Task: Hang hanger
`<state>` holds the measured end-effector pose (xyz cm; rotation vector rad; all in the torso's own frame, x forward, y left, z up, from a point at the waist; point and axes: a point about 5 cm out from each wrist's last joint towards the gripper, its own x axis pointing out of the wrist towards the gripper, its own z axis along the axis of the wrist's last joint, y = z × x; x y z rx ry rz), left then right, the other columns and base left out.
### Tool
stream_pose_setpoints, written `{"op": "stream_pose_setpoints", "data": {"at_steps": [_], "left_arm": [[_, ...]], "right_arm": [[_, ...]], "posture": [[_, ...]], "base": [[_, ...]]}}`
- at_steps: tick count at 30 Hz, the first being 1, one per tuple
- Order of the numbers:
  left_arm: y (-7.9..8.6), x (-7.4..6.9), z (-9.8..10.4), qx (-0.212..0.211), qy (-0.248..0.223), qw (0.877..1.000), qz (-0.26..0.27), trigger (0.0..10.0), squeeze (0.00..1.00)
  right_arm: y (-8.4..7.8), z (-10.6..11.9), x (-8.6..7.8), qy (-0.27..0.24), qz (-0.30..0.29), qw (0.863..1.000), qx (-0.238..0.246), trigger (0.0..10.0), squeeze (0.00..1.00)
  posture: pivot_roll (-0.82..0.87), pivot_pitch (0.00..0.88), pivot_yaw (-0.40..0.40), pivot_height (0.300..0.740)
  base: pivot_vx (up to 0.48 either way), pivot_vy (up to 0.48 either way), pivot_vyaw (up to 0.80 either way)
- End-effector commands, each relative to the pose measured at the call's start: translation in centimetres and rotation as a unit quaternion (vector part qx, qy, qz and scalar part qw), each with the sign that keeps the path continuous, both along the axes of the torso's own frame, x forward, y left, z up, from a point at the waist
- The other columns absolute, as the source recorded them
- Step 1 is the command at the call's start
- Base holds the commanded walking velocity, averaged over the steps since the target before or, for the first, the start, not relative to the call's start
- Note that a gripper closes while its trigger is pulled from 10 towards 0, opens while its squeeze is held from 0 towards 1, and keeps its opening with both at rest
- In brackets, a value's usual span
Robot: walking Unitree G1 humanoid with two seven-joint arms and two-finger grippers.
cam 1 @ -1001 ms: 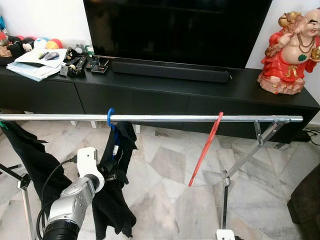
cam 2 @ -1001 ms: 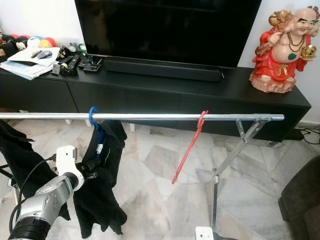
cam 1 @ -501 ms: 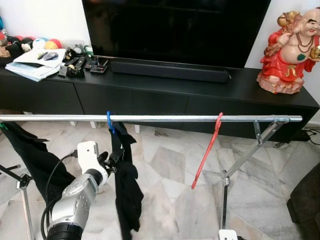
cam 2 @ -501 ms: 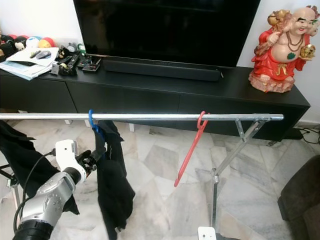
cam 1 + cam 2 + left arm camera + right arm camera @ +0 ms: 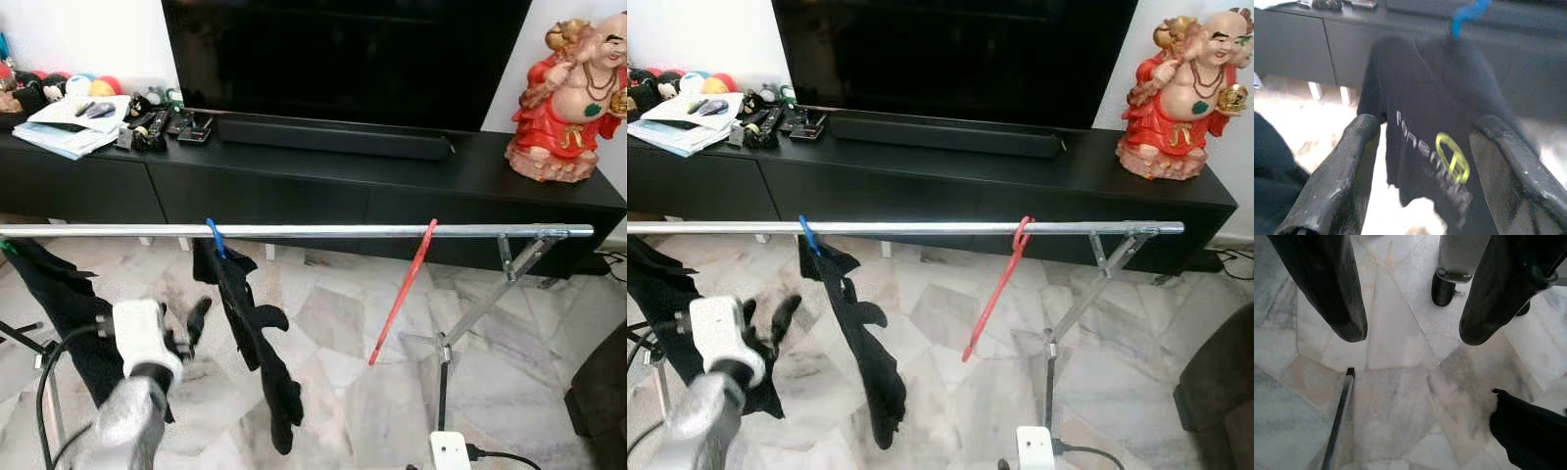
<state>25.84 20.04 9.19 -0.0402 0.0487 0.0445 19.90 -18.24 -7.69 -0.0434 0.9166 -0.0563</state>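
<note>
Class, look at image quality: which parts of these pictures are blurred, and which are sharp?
Left eye view: the left arm is smeared by motion blur, while the metal rail and red hanger stay crisp. Left wrist view: soft all over, with the black shirt and blue hanger hook blurred. Right wrist view: the marble floor is sharp.

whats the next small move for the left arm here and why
Probably lower the left pincer away from the rail and stop. Its fingers are spread with nothing between them, and the blue hanger with the black shirt already hooks over the rail, hanging free beside the red hanger. The hanging looks done.
</note>
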Motion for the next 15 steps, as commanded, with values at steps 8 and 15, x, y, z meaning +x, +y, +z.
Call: {"op": "stream_pose_setpoints", "data": {"at_steps": [8, 15], "left_arm": [[-1.08, -0.31, -0.12, 0.005, -0.006, 1.0, 0.005, 10.0, 0.0], [-1.11, 0.1, 0.1, 0.008, -0.003, 1.0, 0.0, 10.0, 0.0]], "right_arm": [[-0.04, -0.29, -0.54, 0.008, -0.008, 1.0, 0.003, 10.0, 0.0], [-0.01, -0.43, -0.88, 0.007, -0.01, 1.0, 0.006, 10.0, 0.0]], "posture": [[-0.05, 0.056, -0.006, 0.74], [-0.07, 0.047, 0.025, 0.74]], "base": [[0.0, 0.0, 0.0], [0.0, 0.149, 0.0]]}}
